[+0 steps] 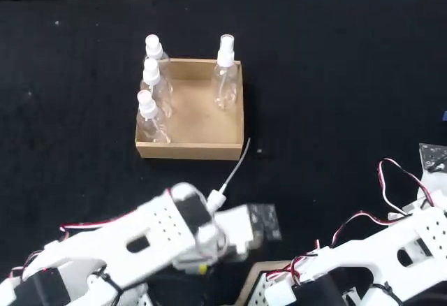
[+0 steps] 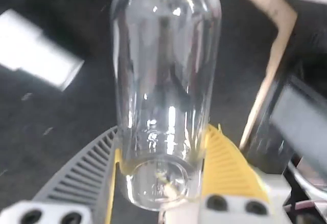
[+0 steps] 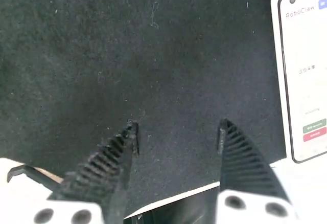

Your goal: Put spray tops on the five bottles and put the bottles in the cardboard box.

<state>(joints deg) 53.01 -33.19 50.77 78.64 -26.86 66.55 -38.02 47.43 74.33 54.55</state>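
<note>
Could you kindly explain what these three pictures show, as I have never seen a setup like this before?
Two small robot arms sit at a black table. One picture looks down from above; the other two come from a camera on each arm's wrist. In the cardboard box stand four clear bottles with spray tops on. The left pincer grips a fifth clear bottle; a spray top with a thin tube shows by that arm. The right pincer is open over bare table, beside a phone.
</note>
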